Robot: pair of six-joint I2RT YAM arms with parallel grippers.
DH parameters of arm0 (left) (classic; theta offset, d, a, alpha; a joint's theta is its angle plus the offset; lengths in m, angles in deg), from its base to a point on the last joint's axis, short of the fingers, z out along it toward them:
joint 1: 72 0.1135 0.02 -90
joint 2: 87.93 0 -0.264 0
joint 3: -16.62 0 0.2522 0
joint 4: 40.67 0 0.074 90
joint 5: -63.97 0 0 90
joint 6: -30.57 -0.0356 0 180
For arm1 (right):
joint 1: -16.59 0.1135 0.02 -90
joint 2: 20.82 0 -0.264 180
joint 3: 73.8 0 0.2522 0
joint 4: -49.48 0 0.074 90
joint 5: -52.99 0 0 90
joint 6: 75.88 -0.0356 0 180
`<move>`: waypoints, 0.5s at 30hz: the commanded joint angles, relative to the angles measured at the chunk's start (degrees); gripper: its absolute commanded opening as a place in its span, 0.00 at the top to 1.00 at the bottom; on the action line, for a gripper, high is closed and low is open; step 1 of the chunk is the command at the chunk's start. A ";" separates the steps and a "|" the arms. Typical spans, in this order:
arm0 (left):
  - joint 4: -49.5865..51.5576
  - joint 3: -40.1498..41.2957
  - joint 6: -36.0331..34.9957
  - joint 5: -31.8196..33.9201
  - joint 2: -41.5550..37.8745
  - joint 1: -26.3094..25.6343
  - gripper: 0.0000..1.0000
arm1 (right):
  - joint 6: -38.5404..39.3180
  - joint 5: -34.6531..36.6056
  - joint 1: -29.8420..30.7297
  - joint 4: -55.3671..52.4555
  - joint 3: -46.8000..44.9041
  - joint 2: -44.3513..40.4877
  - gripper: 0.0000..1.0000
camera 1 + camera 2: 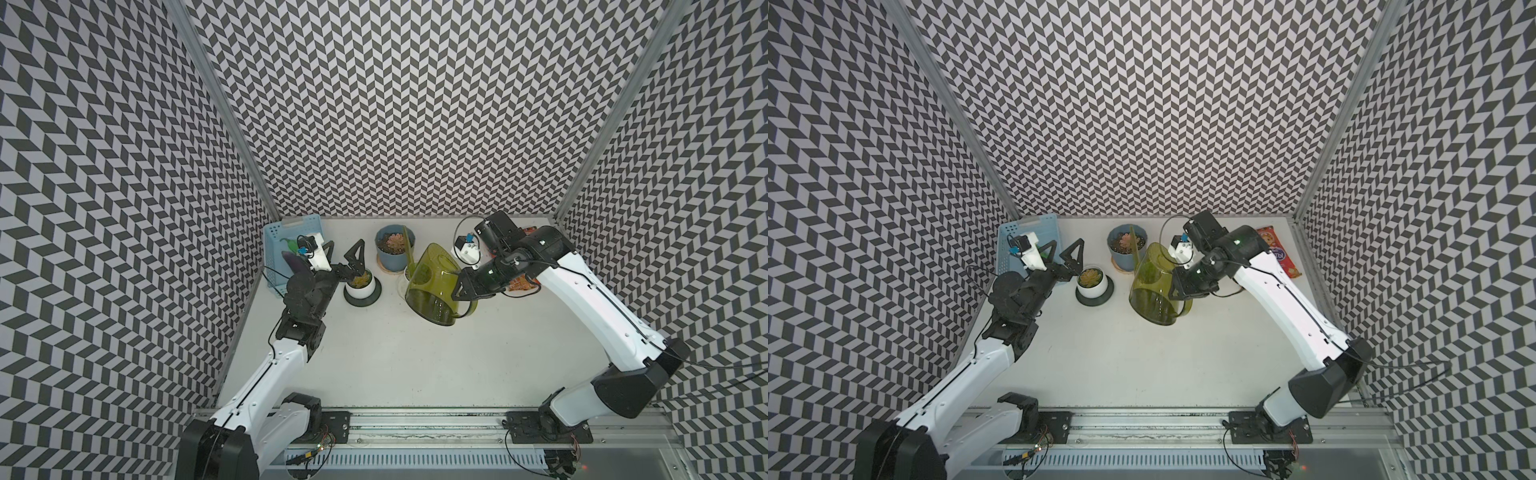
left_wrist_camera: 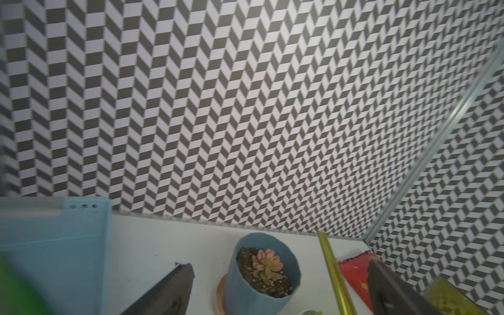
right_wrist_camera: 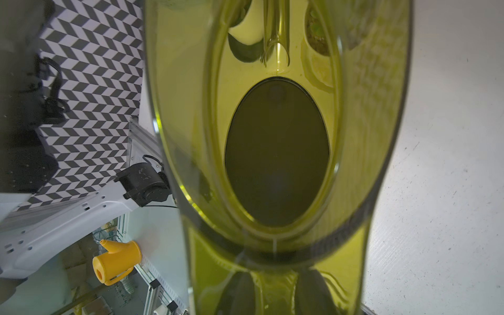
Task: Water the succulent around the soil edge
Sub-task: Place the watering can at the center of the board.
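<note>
Green translucent watering can (image 1: 432, 286) hangs tilted, its handle clamped in my right pincer (image 1: 457, 286). Its spout (image 1: 408, 249) runs away from me toward the blue-potted succulent (image 1: 392, 241), the tip up in the air to the right of the pot. My left pincer (image 1: 347, 243) gapes, moving above the white pot (image 1: 360, 289).

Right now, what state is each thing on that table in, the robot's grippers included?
watering can: tilted, held
right gripper: shut on the watering can
blue pot: upright on a coaster
white pot: upright on a dark saucer
left gripper: open, empty, near the white pot
basket: upright
snack packet: lying flat
</note>
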 commanded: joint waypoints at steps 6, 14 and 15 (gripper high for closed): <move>7.45 -5.28 2.19 -1.74 -5.36 -4.91 0.00 | -2.03 8.74 2.76 6.32 5.54 1.31 1.00; 11.25 -6.04 4.61 -1.67 -6.40 -7.03 0.00 | -7.13 20.50 2.76 12.33 -3.27 -8.14 1.00; 11.71 -6.18 4.92 -2.32 -6.36 -7.09 0.00 | -7.65 21.37 2.76 11.86 -4.57 -9.13 1.00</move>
